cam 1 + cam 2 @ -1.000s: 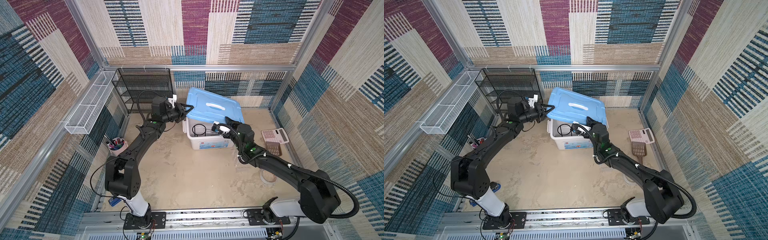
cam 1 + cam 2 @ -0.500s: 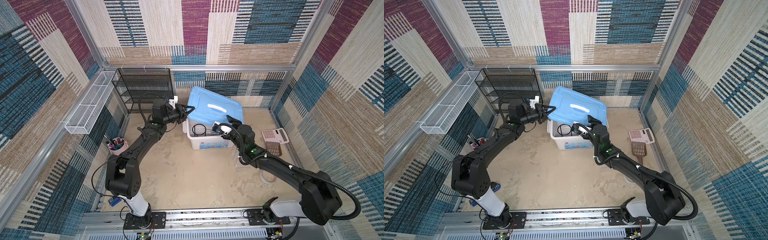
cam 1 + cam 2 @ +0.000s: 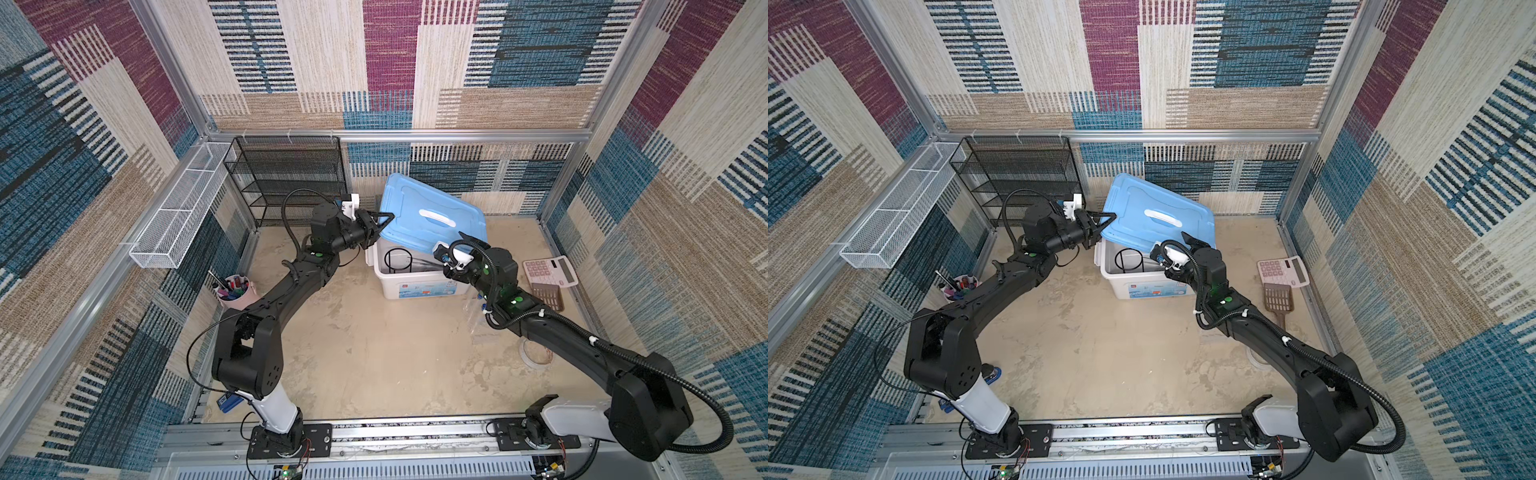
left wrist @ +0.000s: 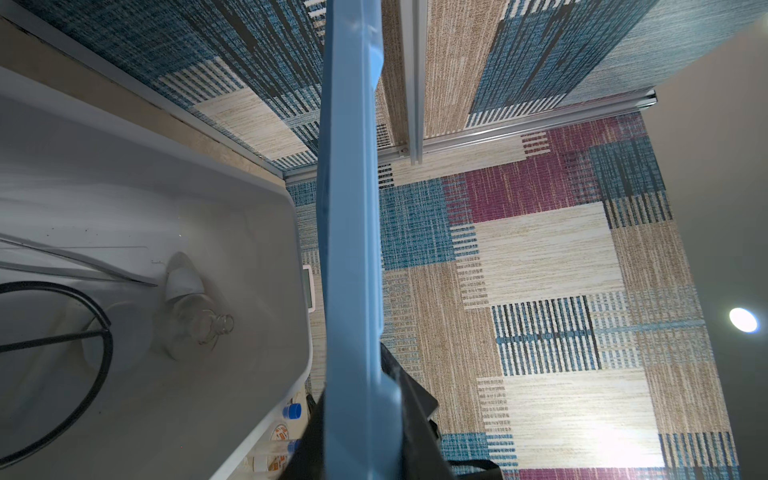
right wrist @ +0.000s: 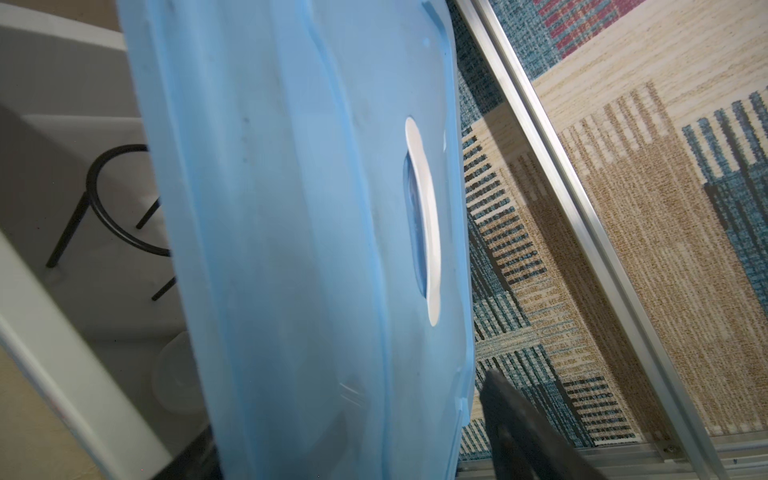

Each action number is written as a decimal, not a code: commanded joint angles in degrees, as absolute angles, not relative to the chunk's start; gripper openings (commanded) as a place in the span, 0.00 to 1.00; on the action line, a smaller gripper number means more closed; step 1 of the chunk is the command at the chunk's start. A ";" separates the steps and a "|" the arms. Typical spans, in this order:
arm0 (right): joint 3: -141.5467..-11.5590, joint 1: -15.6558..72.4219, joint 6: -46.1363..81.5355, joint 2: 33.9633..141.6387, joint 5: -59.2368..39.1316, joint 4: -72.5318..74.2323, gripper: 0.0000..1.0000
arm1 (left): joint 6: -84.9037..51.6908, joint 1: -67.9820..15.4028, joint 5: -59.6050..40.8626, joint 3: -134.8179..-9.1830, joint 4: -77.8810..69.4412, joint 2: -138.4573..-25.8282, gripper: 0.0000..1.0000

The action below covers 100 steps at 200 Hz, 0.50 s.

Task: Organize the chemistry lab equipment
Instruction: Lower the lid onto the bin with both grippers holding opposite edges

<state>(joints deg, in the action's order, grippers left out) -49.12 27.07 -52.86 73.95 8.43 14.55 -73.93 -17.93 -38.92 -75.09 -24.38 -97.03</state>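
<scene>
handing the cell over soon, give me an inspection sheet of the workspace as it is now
surface: mottled beige tabletop
job's things: black ring tripod, glass flask and white dish in the white bin; clear rack with blue-capped tubes beside it, under the right arm
clutter: pen cup, calculator, brown scoop, tape roll
grippers: left gripper shut on the tilted blue lid; right gripper open at the lid's near edge
cables: black loop on the left arm; ribbed hose along the right arm
surroundings: black mesh shelf, white wire basket, patterned walls
</scene>
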 commanded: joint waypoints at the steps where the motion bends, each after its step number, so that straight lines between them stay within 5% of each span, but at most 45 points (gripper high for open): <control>1: -49.78 25.75 -50.53 73.06 6.47 14.77 0.81 | -75.19 -18.06 -37.04 -74.29 -30.71 -97.43 0.07; 100: -52.47 23.48 -44.37 75.17 -1.86 6.19 0.83 | -75.94 -18.98 -33.79 -70.67 -33.14 -97.07 0.05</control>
